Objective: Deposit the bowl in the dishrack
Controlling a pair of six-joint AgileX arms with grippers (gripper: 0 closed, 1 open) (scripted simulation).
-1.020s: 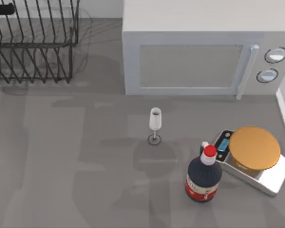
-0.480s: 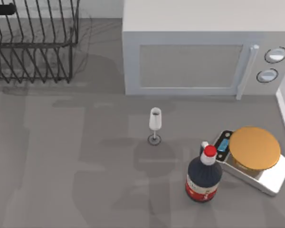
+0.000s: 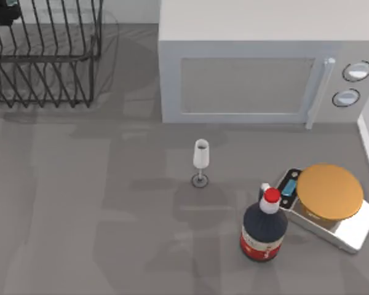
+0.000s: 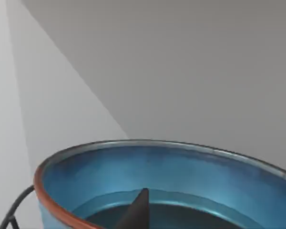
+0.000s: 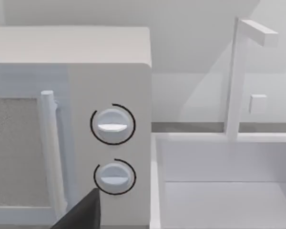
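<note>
The left gripper [image 4: 139,210] is gripping the blue bowl [image 4: 181,176] (one finger inside its rim) beside the dishrack [image 3: 43,55].

One bowl [image 4: 181,176], one dishrack [image 3: 43,55], one microwave [image 3: 258,67], one bottle [image 3: 264,227].

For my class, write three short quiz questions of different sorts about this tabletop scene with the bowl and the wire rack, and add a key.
1. True or false: the wine glass stands upright in front of the microwave.
2. Multiple choice: the dishrack sits at the table's A) far left corner, B) near right corner, C) centre.
3. Fill in: in the left wrist view, the bowl is ____ inside, with a reddish-orange rim.

Key
1. True.
2. A.
3. Blue; a dark fingertip of the left gripper shows inside it.
</note>
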